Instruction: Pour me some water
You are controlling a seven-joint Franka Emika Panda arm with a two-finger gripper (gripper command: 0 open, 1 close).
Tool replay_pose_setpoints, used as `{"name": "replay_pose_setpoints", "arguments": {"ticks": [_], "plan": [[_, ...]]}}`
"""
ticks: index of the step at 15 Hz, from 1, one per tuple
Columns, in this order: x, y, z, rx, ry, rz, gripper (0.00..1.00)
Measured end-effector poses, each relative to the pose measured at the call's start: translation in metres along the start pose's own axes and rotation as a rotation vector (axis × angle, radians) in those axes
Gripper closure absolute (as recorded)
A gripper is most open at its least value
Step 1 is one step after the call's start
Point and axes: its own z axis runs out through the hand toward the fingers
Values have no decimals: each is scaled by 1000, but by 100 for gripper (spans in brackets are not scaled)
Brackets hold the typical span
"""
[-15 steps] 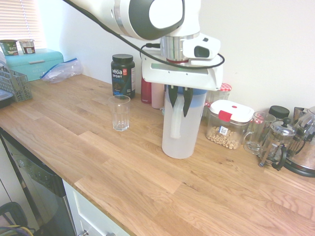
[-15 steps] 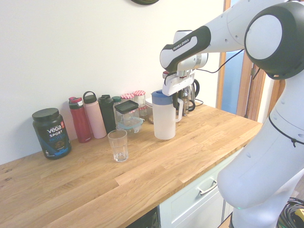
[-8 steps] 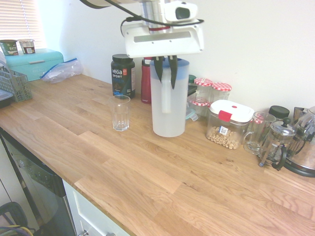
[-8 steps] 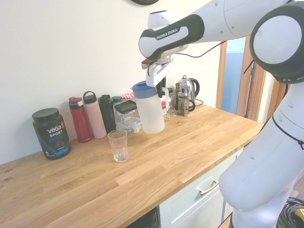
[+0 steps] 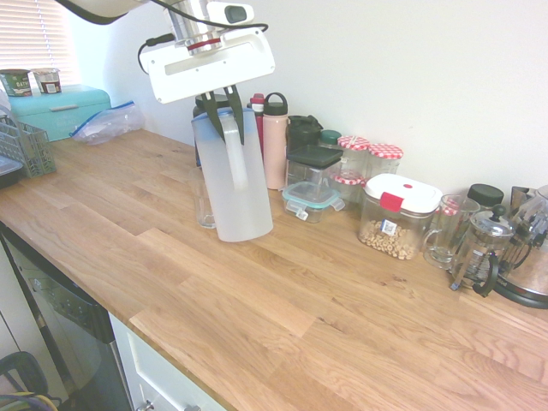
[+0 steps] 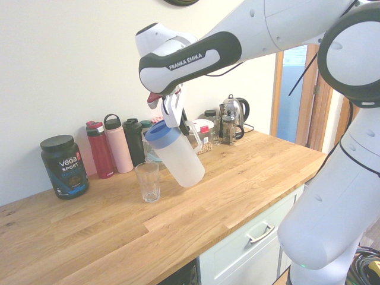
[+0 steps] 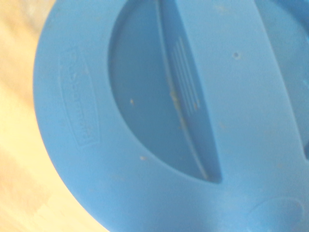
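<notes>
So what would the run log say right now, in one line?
pitcher: tilted, lid toward glass | jaws: shut on handle | glass: upright

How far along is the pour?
Done: the gripper is shut on the pitcher's handle.
In hand: the pitcher tilts, its lid leaning toward the glass.
Left: pouring; no water shows in the glass, which stands upright.

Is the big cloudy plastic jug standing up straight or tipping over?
Tipped. The tall frosted plastic pitcher leans, its blue lid toward the clear ribbed drinking glass.
</notes>
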Motion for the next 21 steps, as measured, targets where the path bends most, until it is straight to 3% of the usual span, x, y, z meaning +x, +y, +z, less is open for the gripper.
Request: {"name": "replay_pose_setpoints", "arguments": {"ticks": [11, 21], "plan": [[22, -36, -7, -209, -75, -182, 100], [22, -50, 5, -312, -108, -261, 100]]}}
